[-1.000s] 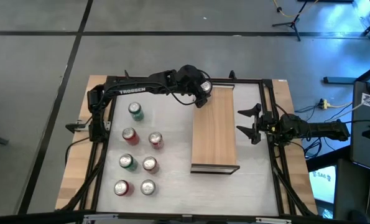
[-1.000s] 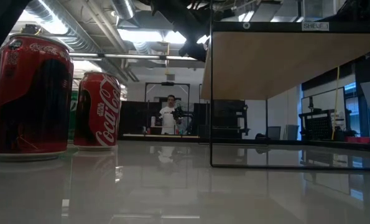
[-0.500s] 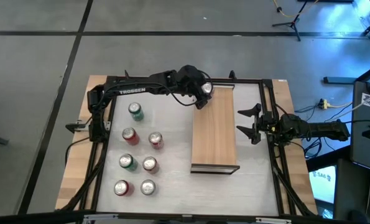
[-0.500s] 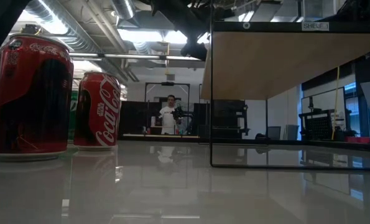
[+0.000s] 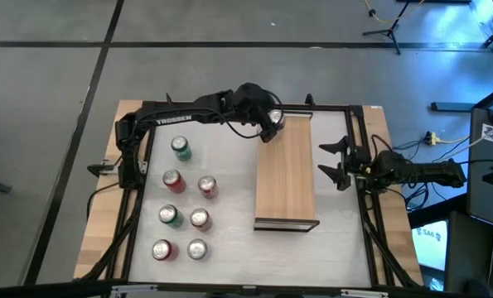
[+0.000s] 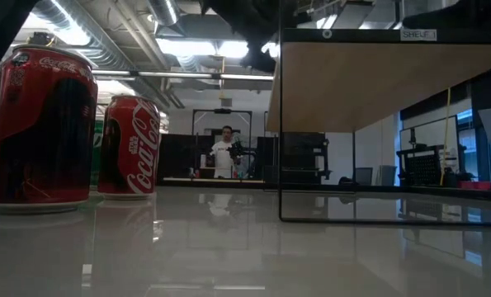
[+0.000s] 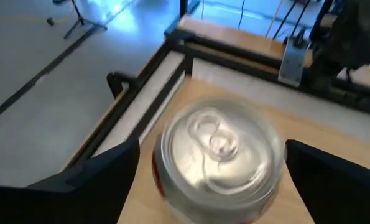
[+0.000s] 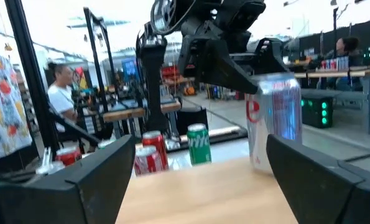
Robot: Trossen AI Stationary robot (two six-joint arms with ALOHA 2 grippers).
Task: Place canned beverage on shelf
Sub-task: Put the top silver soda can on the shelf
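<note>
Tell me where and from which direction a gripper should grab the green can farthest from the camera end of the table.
Grip the green can across its round side wall, below the rim, coming straight down. It stands upright with its lid up, apart from the red can beside it, so fingers should fit on either side. The left gripper is over the shelf corner, likely closest.

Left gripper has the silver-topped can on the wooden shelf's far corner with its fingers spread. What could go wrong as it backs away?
1. The silver-topped can stands near the corner of the light-wood shelf, so a nudge might tip it over the edge.
2. The left gripper reaches to the can at a slant with a finger on either side; pulling away sideways rather than straight up could clip it.
3. The right gripper waits open beside the shelf's other long edge; moving it inward might jolt the board.
</note>
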